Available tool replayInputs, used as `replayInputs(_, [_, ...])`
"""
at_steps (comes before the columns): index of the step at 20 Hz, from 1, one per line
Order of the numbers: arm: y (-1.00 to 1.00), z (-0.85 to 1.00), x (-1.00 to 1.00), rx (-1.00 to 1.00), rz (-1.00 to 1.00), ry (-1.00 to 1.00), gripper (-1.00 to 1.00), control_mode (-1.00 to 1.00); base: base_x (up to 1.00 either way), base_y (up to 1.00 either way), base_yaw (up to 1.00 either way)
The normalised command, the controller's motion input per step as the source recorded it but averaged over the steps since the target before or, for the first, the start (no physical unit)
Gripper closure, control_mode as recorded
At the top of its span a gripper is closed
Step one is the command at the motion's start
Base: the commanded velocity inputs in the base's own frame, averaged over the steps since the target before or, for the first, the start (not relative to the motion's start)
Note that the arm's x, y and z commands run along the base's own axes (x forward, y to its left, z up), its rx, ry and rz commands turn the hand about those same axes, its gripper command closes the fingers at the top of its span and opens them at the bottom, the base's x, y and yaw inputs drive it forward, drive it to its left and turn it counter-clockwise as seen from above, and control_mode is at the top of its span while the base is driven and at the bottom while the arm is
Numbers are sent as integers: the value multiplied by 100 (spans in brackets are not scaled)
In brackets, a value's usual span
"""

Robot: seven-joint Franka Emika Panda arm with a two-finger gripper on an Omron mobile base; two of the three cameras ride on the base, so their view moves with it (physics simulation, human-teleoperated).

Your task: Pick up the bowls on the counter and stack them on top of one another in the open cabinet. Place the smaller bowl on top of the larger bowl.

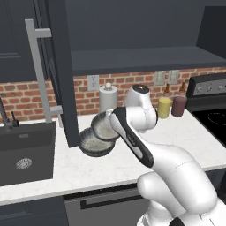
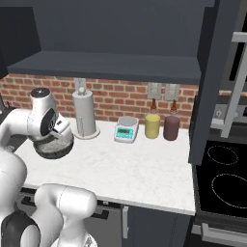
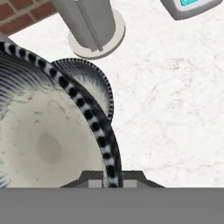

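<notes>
We see the gripper [image 3: 109,177] clamped on the rim of one bowl [image 1: 104,126], one jaw inside the rim and the other outside it. This held bowl is lifted clear of the counter [image 1: 110,163] and tilted, its speckled pale inside facing left and toward us in the left base view. In the hand view the held bowl [image 3: 48,140] takes up the left half, with its striped dark rim running down to the jaws.

The second bowl [image 1: 95,145] sits upright on the counter just below and left of the held one, close to the near edge of the open cabinet door [image 1: 62,79]. From the hand view its ribbed inside peeks out behind the held bowl's rim. We cannot tell from these views which of the two is the wider.

Beyond the bowls stands the paper-towel holder [image 2: 85,116], near the brick wall. To the right along the wall are a small scale [image 2: 126,129], a yellow jar [image 2: 152,125] and a dark red jar [image 2: 171,127]. The black sink [image 1: 26,154] lies to the left of the door, and the stove [image 2: 222,178] is at the right end of the counter. The cabinet shelf [image 1: 145,59] is overhead.
</notes>
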Motion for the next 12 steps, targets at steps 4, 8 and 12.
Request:
replayInputs(4, [14,-1,37,-8,0,21,100,-100,0,0,0])
replayInputs(8, [1,-3,24,-11,0,29,100,-100,0,0,0])
replayInputs(12, [1,-25,6,-4,0,13,100,-100,0,0,0])
